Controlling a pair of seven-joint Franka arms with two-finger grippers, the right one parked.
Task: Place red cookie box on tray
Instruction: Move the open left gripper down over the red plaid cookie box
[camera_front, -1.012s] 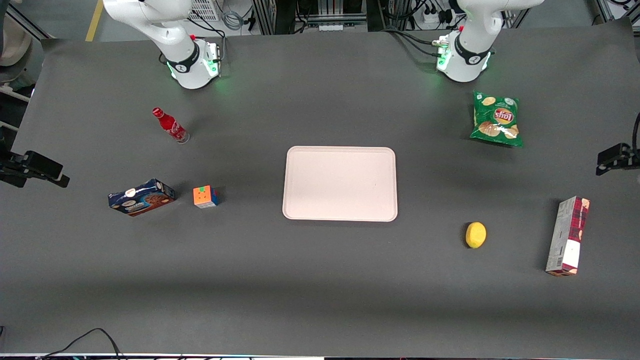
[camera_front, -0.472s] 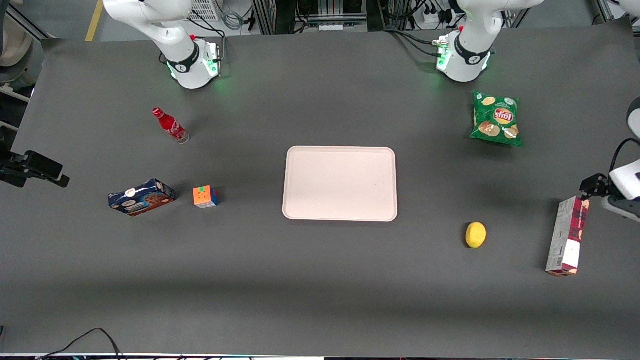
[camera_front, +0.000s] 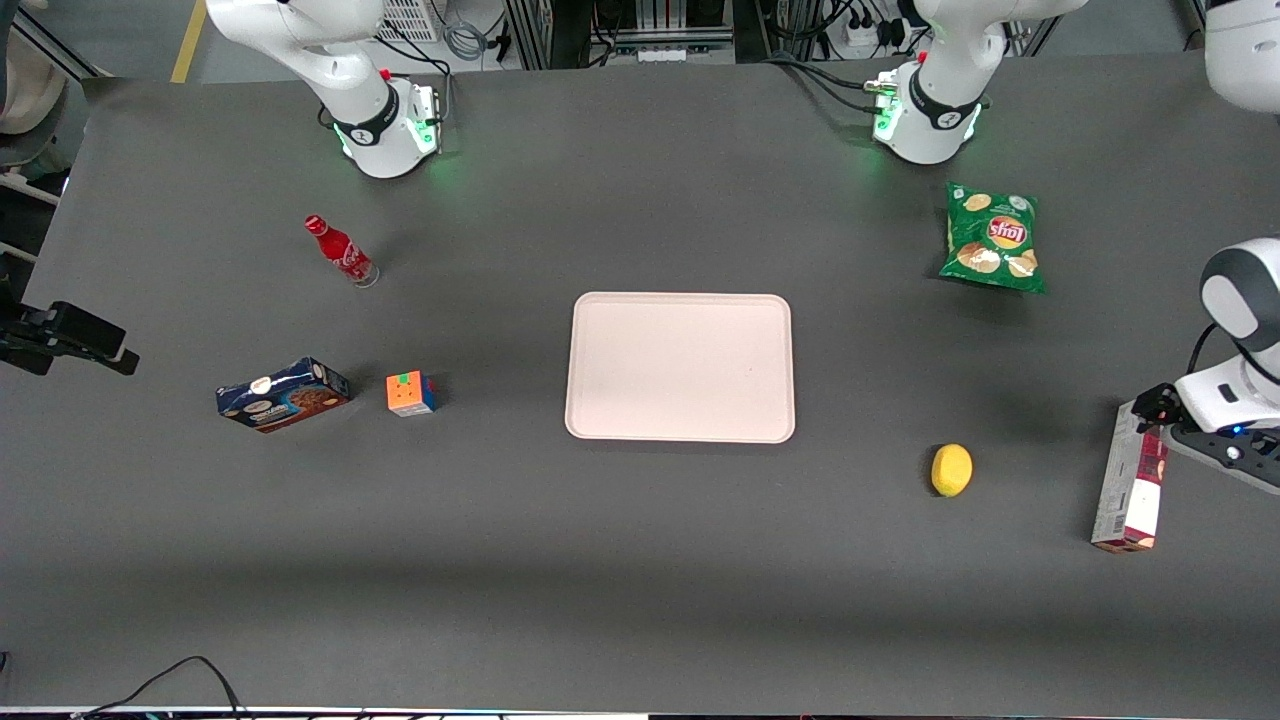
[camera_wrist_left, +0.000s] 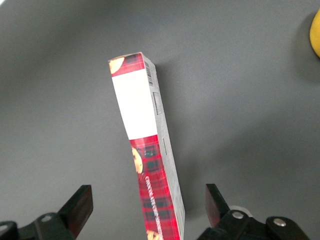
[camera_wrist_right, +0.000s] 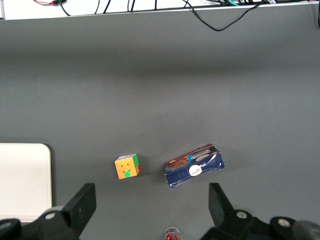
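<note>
The red cookie box (camera_front: 1130, 490) lies on the table toward the working arm's end, long and narrow, with its red plaid face and white label panel up (camera_wrist_left: 145, 140). My left gripper (camera_front: 1158, 418) hangs over the end of the box farther from the front camera. It is open (camera_wrist_left: 148, 210), one black finger (camera_wrist_left: 80, 207) on each side of the plaid end, neither touching the carton. The pale pink tray (camera_front: 680, 367) sits empty at the table's middle, well apart from the box.
A yellow lemon (camera_front: 951, 470) lies between tray and red box. A green chips bag (camera_front: 992, 238) is near the working arm's base. A blue cookie box (camera_front: 283, 394), colour cube (camera_front: 411, 393) and red cola bottle (camera_front: 340, 250) lie toward the parked arm's end.
My left arm has swung in from the table's edge and come down over the red cookie box's farther end. Nothing on the table has moved.
</note>
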